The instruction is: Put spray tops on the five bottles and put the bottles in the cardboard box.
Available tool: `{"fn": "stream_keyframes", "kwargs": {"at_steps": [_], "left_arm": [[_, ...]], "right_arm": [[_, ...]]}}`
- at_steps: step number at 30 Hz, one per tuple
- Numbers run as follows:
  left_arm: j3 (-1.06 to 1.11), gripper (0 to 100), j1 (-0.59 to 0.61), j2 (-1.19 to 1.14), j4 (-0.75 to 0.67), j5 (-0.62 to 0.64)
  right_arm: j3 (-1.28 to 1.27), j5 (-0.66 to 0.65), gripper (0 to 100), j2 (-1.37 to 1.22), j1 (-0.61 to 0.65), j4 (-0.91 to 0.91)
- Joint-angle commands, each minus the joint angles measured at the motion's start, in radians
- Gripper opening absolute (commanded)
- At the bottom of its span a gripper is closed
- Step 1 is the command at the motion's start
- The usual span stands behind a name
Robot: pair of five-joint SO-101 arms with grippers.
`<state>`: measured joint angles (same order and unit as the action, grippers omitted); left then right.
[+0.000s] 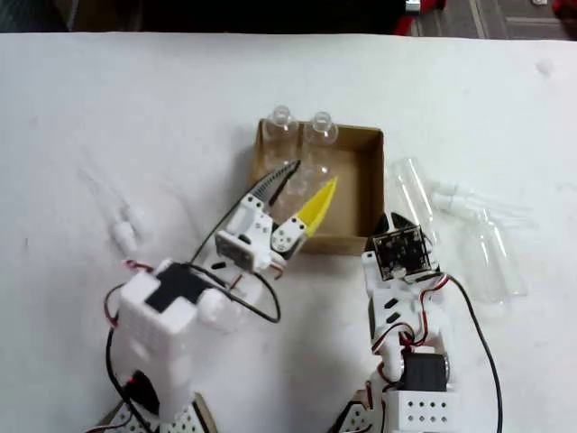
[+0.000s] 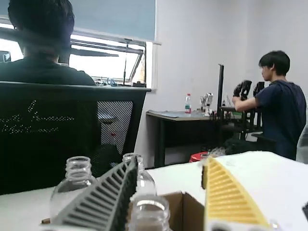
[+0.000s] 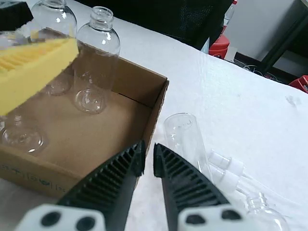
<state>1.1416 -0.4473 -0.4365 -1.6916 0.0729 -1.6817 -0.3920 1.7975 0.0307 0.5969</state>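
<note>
The left gripper [image 1: 315, 173] hangs over the cardboard box [image 1: 368, 142] at the middle of the white table [image 1: 135, 117]. Its grey and yellow jaws are spread wide with nothing between them. From the left wrist view, that gripper [image 2: 166, 192] looks out across the box's rim [image 2: 185, 204].

Two clear, open-necked bottles [image 1: 281, 124] [image 1: 319, 129] stand upright side by side against the box's far wall. A third bottle [image 2: 149, 211] stands in the box nearer the arms, under the spread jaws. Its round base [image 3: 21, 137] shows on the box floor in the right wrist view.

The right gripper [image 1: 395, 222] sits low at the near corner of the box on the right arm's side. Its black jaws [image 3: 149, 161] are drawn almost together, leaving only a thin slit, and they grasp nothing.

A fourth bottle [image 1: 410, 185] lies on its side on the table just beside the box's outer wall. A fifth bottle [image 1: 496, 257] lies farther out from the box. White spray tops [image 1: 451, 203] rest on the table between these two bottles, and their thin tubes trail away from the box.

On the left arm's side, well apart from the box, a few small white pieces [image 1: 126, 227] lie on the table, too small to identify.
</note>
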Motion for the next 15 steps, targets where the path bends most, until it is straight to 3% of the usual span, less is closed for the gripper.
{"fn": "stream_keyframes", "kwargs": {"at_steps": [1, 10, 12, 15], "left_arm": [[0.040, 20, 0.074, 0.220, 0.020, 0.075], [0.167, 20, 0.113, 0.714, 0.276, 0.117], [0.204, 20, 0.136, 0.866, 0.399, 0.123], [0.226, 20, 0.200, 1.121, 0.692, 0.164]], "right_arm": [[-0.008, -0.011, 2.1, 0.004, 0.004, -0.005], [-0.008, -0.011, 2.1, 0.004, 0.004, -0.005], [-0.008, -0.011, 2.1, 0.004, 0.004, -0.005], [-0.008, -0.011, 2.1, 0.004, 0.004, -0.005]]}}
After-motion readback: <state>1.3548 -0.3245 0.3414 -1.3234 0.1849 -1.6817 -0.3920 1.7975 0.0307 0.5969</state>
